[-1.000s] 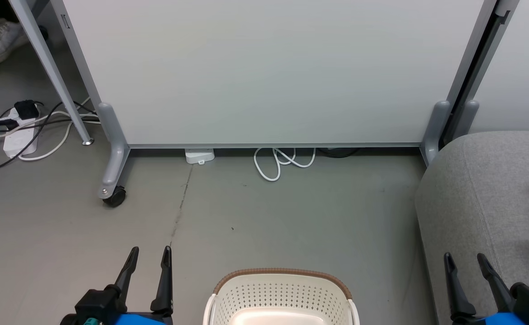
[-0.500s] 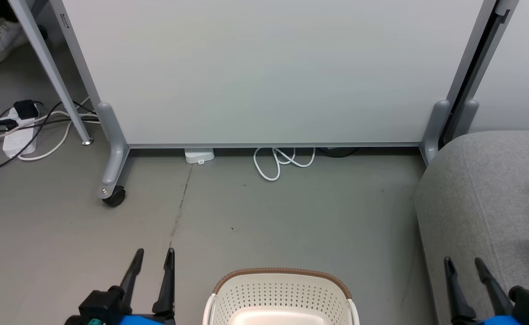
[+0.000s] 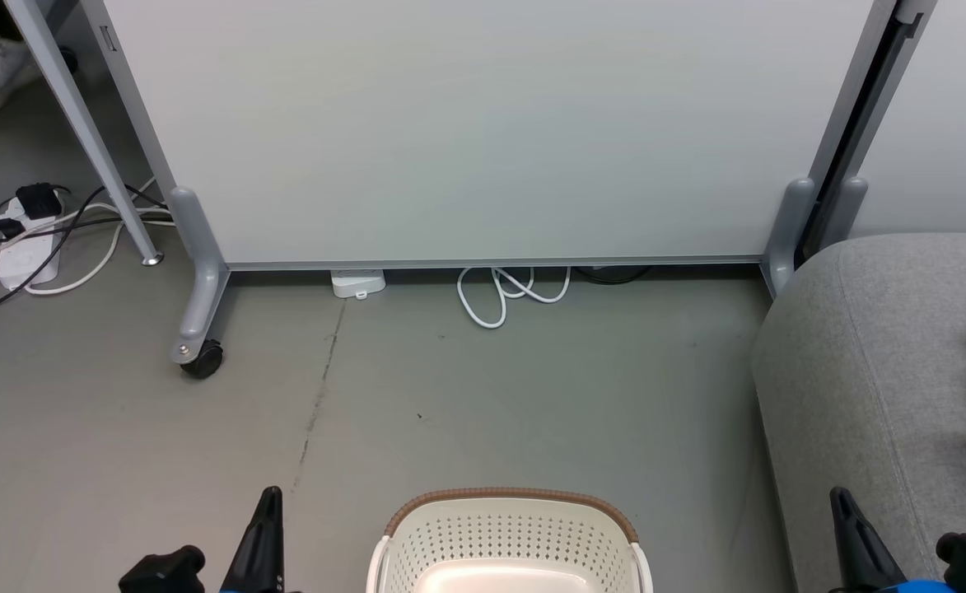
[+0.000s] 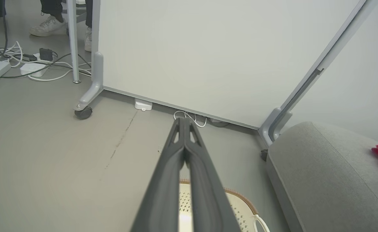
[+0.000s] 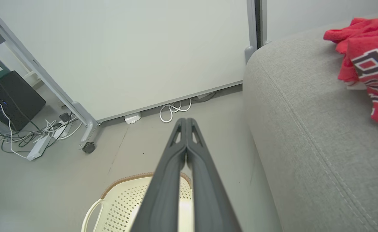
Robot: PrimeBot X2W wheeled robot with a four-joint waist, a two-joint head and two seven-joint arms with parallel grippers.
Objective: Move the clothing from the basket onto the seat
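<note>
On the large light grey fabric-upholstered seat [image 5: 305, 129] lies the bright red, white-trimmed clothing [image 5: 366, 61], well apart from the cream-white perforated plastic basket [image 3: 515, 531] on the grey floor [image 3: 532, 395]. The left pincer [image 4: 184, 120] and the right pincer [image 5: 186, 120] are closed, empty.

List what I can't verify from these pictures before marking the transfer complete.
- Floor of the basket: cut off by the head view's bottom edge. The shut left gripper and right gripper cover most of it in the wrist views.
- The clothing on the seat: cut by the right edge in each view, so the garment count is unclear.
</note>
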